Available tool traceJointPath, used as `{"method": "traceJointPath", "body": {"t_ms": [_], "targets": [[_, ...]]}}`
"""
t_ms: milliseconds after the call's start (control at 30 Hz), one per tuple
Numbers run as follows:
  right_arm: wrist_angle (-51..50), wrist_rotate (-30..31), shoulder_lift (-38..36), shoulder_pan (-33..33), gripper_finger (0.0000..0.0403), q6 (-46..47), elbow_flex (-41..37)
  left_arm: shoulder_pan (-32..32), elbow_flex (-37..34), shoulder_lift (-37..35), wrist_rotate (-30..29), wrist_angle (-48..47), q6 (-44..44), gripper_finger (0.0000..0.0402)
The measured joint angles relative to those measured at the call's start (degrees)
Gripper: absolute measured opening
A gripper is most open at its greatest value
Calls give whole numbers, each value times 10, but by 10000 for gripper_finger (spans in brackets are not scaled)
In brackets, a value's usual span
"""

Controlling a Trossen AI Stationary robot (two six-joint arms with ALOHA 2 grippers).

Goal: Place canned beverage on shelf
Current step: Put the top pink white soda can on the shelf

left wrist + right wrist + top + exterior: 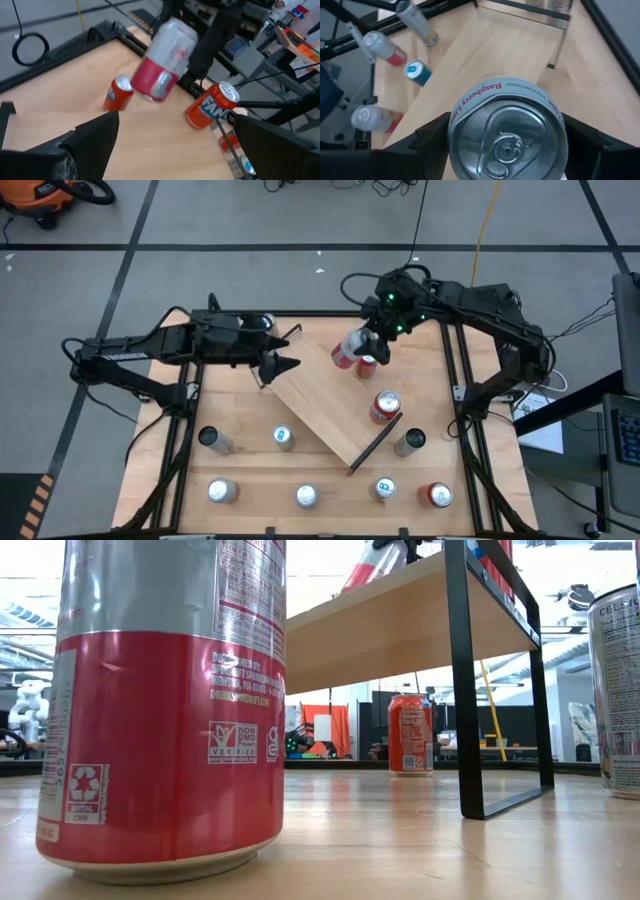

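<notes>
The shelf (325, 405), a light-wood board with black end rails, stands slantwise mid-table; it also shows in the low view (400, 620). My right gripper (362, 345) is shut on a silver-and-red can (162, 60) that is tilted in the air over the shelf's far edge. My left gripper (280, 368) is open and empty by the shelf's far-left end, and its fingers frame the left wrist view. A red can (367, 363) and an orange can (385, 405) stand by the shelf's far side. My right gripper pinches the can's silver side wall (465, 107), near its top end, between its two fingers (427, 137). The fingers lie on opposite sides of the can. The can is lifted clear and tilted, its red bottom end (157, 85) lowest.
Several more cans stand on the tabletop near its front: (215, 440), (283, 437), (222, 490), (306, 496), (385, 488), (436, 496), (410, 442). One fills the low view's left side (160, 700). The table's black frame (465, 400) runs along its edges.
</notes>
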Motion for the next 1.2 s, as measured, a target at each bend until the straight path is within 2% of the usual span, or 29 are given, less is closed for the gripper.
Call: {"method": "traceJointPath", "body": {"t_ms": [167,333,600,700,1033,1200], "targets": [[25,-3,0,29,269,25,0,-17,1,7,-22,20,32,397],[57,0,0,38,269,106,0,-32,1,25,-35,40,57,397],[75,-14,0,40,270,222,0,-61,1,65,-128,108,130,399],[75,-30,0,41,270,246,0,-61,1,76,-128,131,145,400],[103,-31,0,59,270,262,0,-51,1,109,-63,126,141,400],[127,-32,0,68,270,259,0,-51,0,125,-75,125,128,400]]}}
